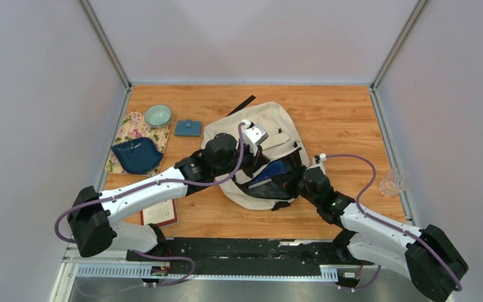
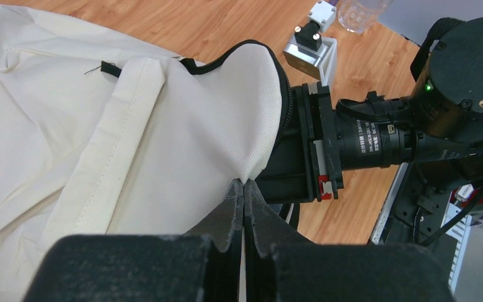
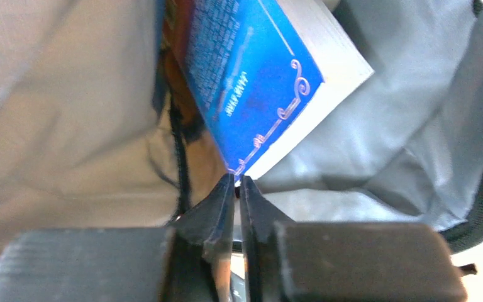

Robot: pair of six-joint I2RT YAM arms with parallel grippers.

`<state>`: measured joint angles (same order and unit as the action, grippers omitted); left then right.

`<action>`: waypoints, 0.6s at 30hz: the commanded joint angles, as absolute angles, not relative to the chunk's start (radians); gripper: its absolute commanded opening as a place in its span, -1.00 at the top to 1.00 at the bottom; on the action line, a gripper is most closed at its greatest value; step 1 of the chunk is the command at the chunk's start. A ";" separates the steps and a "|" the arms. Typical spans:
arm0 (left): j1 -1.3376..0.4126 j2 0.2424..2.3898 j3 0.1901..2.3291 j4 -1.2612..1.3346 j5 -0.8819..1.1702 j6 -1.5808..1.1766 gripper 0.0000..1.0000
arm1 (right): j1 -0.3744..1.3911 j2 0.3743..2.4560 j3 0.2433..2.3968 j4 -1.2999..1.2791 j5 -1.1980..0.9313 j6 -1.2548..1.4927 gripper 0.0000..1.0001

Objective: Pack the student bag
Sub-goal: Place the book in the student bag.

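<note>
With the left gripper (image 2: 243,187) pinched on the bag (image 2: 69,145) rim we hold its mouth open, so the right gripper (image 3: 236,182), shut and pushing against the book (image 3: 245,75) corner, can insert it.

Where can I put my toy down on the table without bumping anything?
The bare table between the bag and the glass is free. So is the near strip between the left arm and right arm. The left side is crowded: cloth, bowl, dish, pouch.
</note>
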<state>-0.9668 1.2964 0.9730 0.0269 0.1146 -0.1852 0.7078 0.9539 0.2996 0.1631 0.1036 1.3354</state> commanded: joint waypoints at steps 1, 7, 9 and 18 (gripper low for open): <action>-0.971 1.244 0.979 0.100 0.132 -0.207 1.00 | 0.722 0.969 0.330 0.080 0.127 1.304 0.91; -0.971 1.246 0.988 0.091 0.140 -0.206 1.00 | 0.768 1.052 0.360 0.092 0.146 1.313 1.00; -0.971 1.246 0.991 0.089 0.144 -0.207 1.00 | 0.775 1.103 0.368 0.112 0.153 1.318 1.00; -0.971 1.244 0.994 0.083 0.164 -0.212 1.00 | 0.766 1.417 0.563 0.285 0.176 1.292 1.00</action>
